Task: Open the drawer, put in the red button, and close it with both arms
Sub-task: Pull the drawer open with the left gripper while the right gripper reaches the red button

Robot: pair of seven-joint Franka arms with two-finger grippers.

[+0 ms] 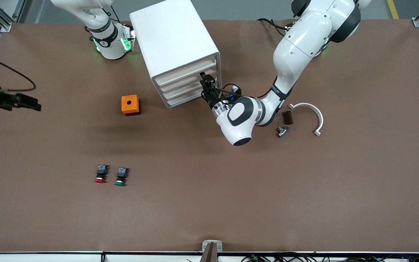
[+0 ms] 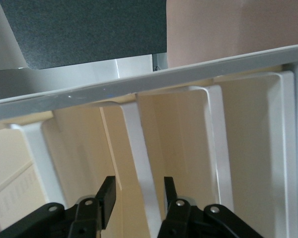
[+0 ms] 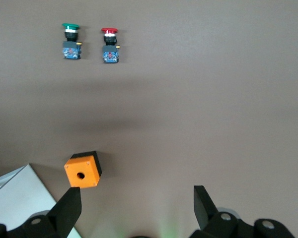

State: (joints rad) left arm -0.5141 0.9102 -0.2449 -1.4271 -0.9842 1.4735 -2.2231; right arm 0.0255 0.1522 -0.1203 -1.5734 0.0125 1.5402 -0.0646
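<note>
The white cabinet (image 1: 173, 36) stands between the arm bases, its four cream drawer fronts (image 1: 184, 78) all pushed in. My left gripper (image 1: 206, 83) is at the drawer fronts, at the end toward the left arm. In the left wrist view it (image 2: 138, 198) is open, with a white rib of a drawer front (image 2: 139, 148) between its fingers. The red button (image 1: 100, 174) lies on the table nearer the front camera, beside the green-capped one (image 1: 121, 176). My right gripper (image 1: 127, 38) waits well away from the cabinet; in the right wrist view it (image 3: 136, 206) is wide open and empty, with the red button (image 3: 109, 44) far off.
An orange box with a hole (image 1: 130, 104) sits between the cabinet and the buttons. Toward the left arm's end lie a white curved piece (image 1: 319, 113), a dark brown block (image 1: 287, 117) and a small metal part (image 1: 281, 131). My right gripper (image 1: 13, 100) juts in at the right arm's end.
</note>
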